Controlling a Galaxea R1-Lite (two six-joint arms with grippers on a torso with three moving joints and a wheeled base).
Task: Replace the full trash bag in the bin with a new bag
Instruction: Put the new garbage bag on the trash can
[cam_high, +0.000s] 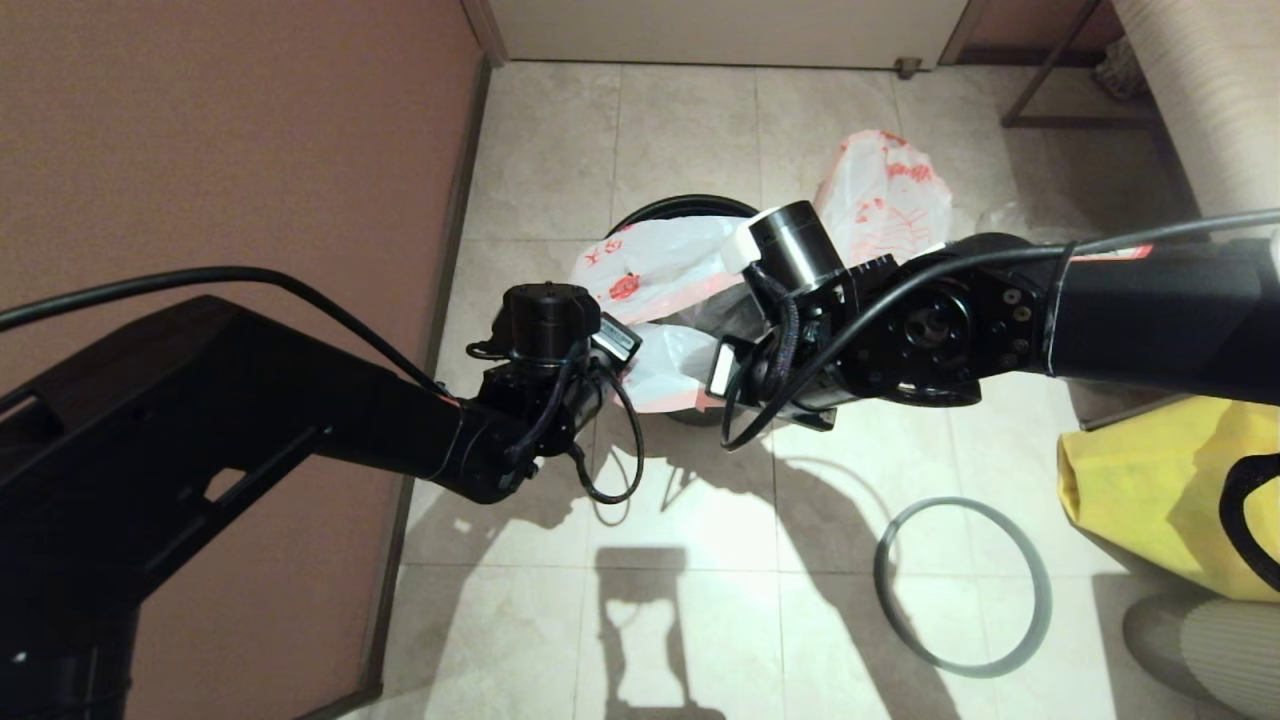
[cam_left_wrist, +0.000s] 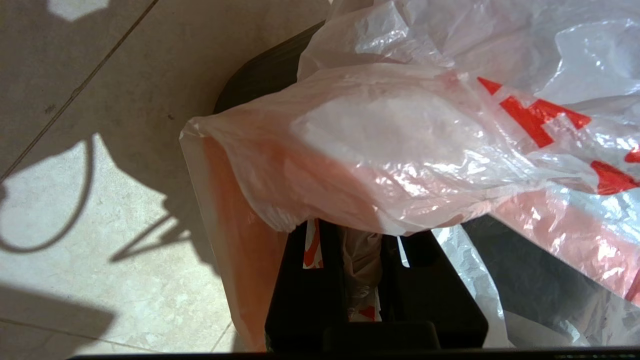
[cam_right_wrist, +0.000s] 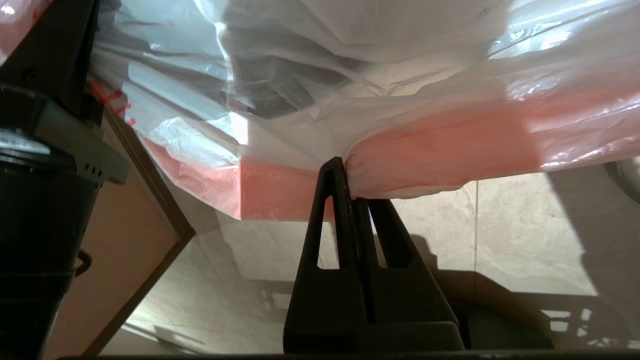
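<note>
Pale tiled floor (cam_high: 690, 520) (hard shadows), brown wall (cam_high: 250, 140) left.

Home corner: beige floor tiles (cam_high: 690, 130), door (cam_high: 720, 30) (shut), skirting (cam_high: 445, 260).

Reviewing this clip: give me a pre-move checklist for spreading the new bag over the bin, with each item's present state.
1. Right pincer shut on the new bag, pinching its pink edge: ok.
2. Left pincer has bag film bunched between its fingers: ok.
3. The full trash bag is out of the bin, sitting on the floor behind it: ok.
4. Grey ring is off the bin, lying on the floor toward the robot: ok.
5. New bag's mouth is open over the bin: not ok, still bunched and draped across it.
6. Bin empty inside: cannot tell, the bag covers it.
</note>
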